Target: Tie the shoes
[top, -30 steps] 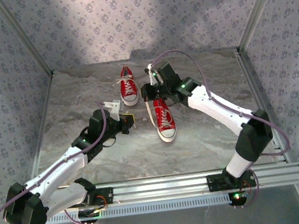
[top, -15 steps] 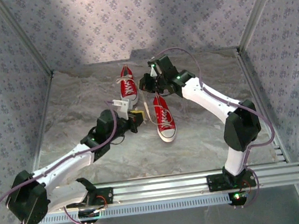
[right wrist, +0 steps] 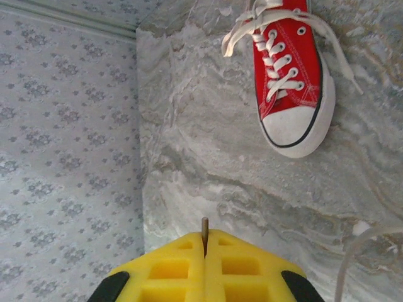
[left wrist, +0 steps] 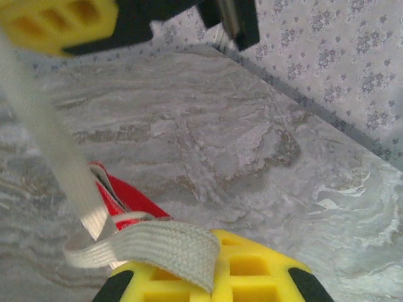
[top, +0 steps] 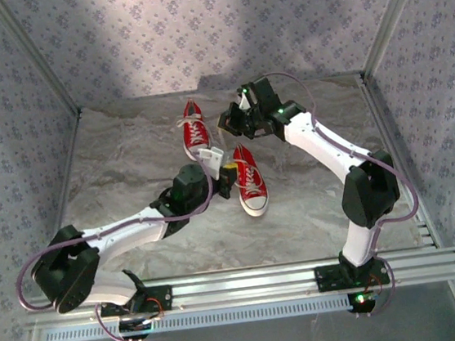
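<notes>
Tensioning laces on the near shoe (top: 251, 186); knot judged not yet formed.
Shoe lay just beside the left gripper (top: 228, 176) and short of the right gripper (top: 229, 126); both jaws closed, left pinching a white lace (left wrist: 165, 246), right's contents unconfirmed. Next move called for crossing strands under tension.

On the table (top: 120, 162), the upper shoe (top: 195, 135) lies above frame centre, the lower shoe (top: 251, 186) below-right of it; left gripper (top: 229, 176) just left of the lower shoe, right gripper (top: 231, 125) above it, a lace (left wrist: 157, 248) in each
</notes>
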Controlling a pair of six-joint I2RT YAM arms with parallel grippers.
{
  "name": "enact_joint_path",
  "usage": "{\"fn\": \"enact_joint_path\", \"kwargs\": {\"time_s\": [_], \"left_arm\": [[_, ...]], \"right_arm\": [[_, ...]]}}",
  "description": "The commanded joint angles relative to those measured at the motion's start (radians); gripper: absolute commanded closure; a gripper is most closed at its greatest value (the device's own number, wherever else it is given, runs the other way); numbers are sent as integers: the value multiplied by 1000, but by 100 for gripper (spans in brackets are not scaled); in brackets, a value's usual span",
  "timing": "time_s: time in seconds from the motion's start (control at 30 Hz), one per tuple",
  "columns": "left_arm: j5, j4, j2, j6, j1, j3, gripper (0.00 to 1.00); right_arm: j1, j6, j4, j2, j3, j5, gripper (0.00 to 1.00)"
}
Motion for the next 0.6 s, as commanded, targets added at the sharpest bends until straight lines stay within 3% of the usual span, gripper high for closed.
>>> {"fn": "enact_joint_path", "kwargs": {"time_s": [0.0, 0.33, 0.57], "left_arm": [[-33, 52, 36, 97, -6, 66, 100], [-80, -48, 153, 226, -9, 180, 100], [-80, -32, 167, 177, -14, 191, 100]], "right_arm": [[-8, 39, 7, -11, 37, -57, 100], [-9, 41, -9, -30, 43, -66, 100], [-3, 60, 3, -34, 41, -88, 100]]}}
